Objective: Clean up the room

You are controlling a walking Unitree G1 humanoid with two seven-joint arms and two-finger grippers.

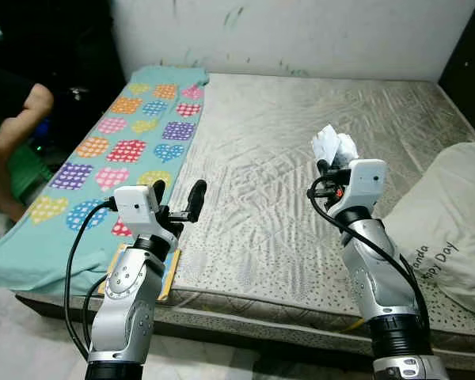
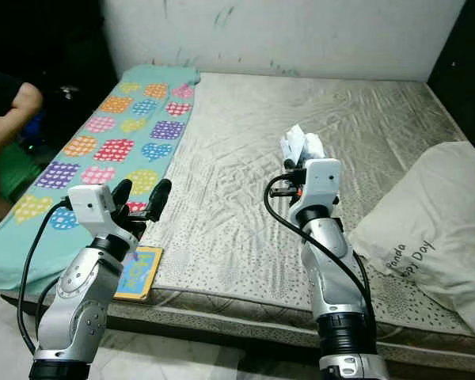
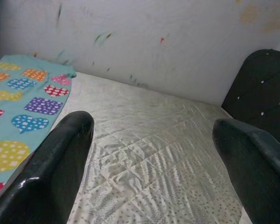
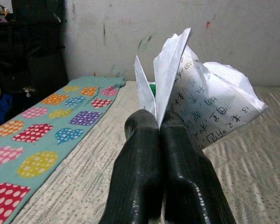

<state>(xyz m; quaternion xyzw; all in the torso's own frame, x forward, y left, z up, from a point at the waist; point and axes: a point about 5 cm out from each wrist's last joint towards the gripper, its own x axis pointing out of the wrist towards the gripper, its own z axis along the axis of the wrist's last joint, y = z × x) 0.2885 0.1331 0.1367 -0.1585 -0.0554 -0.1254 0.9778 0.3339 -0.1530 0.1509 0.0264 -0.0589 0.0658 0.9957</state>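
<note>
**Crumpled paper held up over the mattress**

The right pincer (image 4: 159, 122) is clenched on a crumpled paper (image 4: 200, 105) with handwriting on it, holding it raised above the middle of the mattress (image 1: 269, 142); the paper sticks up from the fingertips, clear of the mattress surface; the left pincer (image 1: 184, 202) is released, its two fingers (image 3: 60, 163) spread wide with nothing between them, hovering over the mattress's near left part.

The mattress is bare, quilted and grey-beige, and it lies against a white wall (image 1: 301, 32) marked with scribbles; a teal blanket (image 1: 103, 158) with coloured hearts covers the mattress's left strip from the wall end to the near corner, hanging over the side; a white pillow (image 1: 451, 214) with printed words rests on the mattress's near right edge, just beside the right arm; a flat yellow and blue book (image 2: 138, 271) lies at the mattress's near left edge, under the left arm; a person's bare leg (image 1: 20, 127) shows to the left of the mattress, beyond the blanket; a dark panel (image 1: 471, 71) stands by the mattress's far right corner.
</note>
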